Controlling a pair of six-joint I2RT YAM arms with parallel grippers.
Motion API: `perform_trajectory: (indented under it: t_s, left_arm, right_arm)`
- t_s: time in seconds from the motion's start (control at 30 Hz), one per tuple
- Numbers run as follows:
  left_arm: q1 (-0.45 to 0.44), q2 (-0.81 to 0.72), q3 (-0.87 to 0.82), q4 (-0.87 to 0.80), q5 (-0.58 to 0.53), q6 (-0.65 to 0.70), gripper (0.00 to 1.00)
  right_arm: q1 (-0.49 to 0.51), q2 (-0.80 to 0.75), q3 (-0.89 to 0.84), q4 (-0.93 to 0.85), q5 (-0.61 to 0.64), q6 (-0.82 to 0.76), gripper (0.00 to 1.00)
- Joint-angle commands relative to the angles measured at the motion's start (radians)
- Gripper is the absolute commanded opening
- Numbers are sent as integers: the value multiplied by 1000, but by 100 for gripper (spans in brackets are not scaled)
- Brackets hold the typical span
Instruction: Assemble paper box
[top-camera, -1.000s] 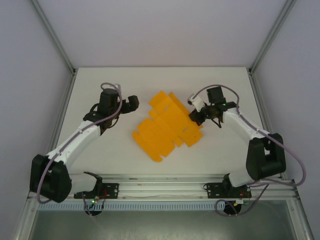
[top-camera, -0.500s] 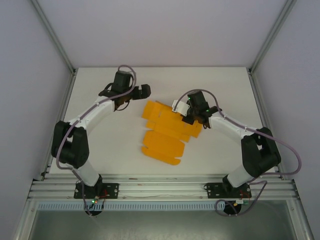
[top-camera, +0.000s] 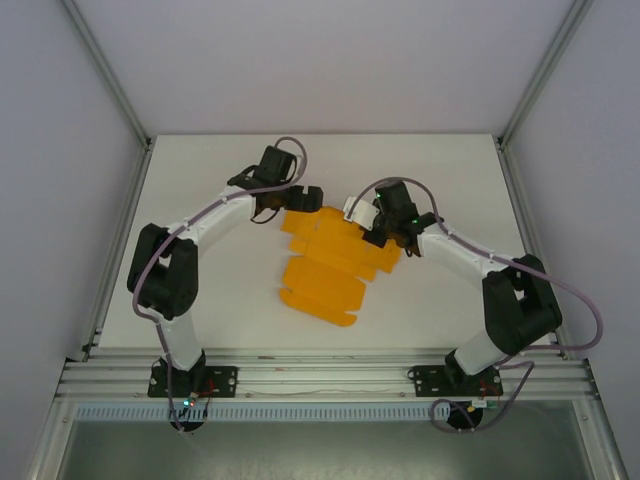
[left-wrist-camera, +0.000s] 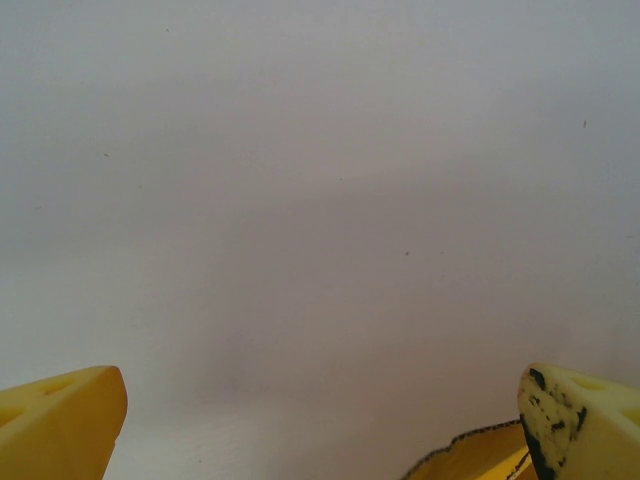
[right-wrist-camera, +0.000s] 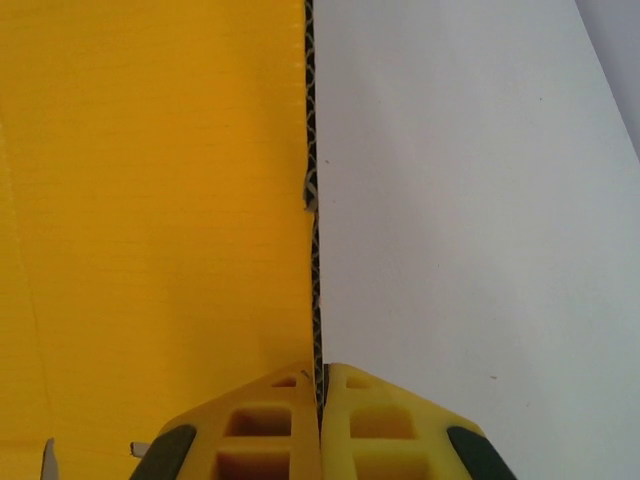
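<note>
A white desk (top-camera: 200, 300) sits inside pale walls (top-camera: 60, 150) with metal corner posts (top-camera: 110, 75). The paper box (top-camera: 325, 270), still a flat creased orange sheet, lies mid-desk. The right tool (right-wrist-camera: 320, 372) is pinched closed on its edge. The left tool (top-camera: 305, 197) gapes wide, holding nothing, apparently just over the sheet's far-left corner.

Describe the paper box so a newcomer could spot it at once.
On the white table, look near its middle. The paper box sits there as a creased, many-flapped sheet, the only orange-yellow thing, its right edge pinched by the right gripper.
</note>
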Motion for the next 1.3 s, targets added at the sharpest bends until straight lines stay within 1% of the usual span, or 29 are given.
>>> perform_trajectory:
  t_s: [0.0,0.27,0.37,0.47,0.53,0.6,0.63,0.7,0.8,0.9,1.0,1.1,1.17,1.27]
  left_arm:
    - [-3,-48,-33,-11,18,36,100]
    - [-54,-47,-54,30,-3,77,100]
    - [-75,-48,-60,53,-20,62,100]
    - [-91,-65,-93,115,-47,27,100]
    - [-97,-75,-118,168,-88,-6,100]
    - [-110,-84,-142,220,-167,-72,100]
    - [-118,-86,-152,245,-187,-90,100]
    - [-145,-92,-171,287,-281,-152,100]
    - [-179,-82,-163,283,-399,-267,100]
    - [-223,-74,-154,286,-499,-325,100]
    - [-257,-71,-149,294,-552,-293,100]
    - [-256,-88,-138,243,-568,-260,100]
    - [-252,-117,-147,205,-594,-237,100]
    - [-227,-204,-204,187,-594,-188,100]
  right_arm:
    - [6,5,49,8,16,55,0]
    - [6,-1,61,8,-61,108,0]
    - [7,1,68,15,-62,147,0]
    - [7,7,73,20,-77,182,0]
    - [10,2,53,51,-104,189,0]
    - [12,2,40,81,-124,224,0]
    - [12,5,43,83,-131,244,0]
    - [15,12,49,93,-131,286,0]
    - [21,15,47,125,-105,336,0]
    - [25,16,45,151,-87,379,0]
    - [24,9,39,151,-80,372,0]
    - [24,-6,29,147,-57,358,0]
    - [24,-14,26,133,-37,345,0]
    - [23,-24,22,102,-4,298,0]
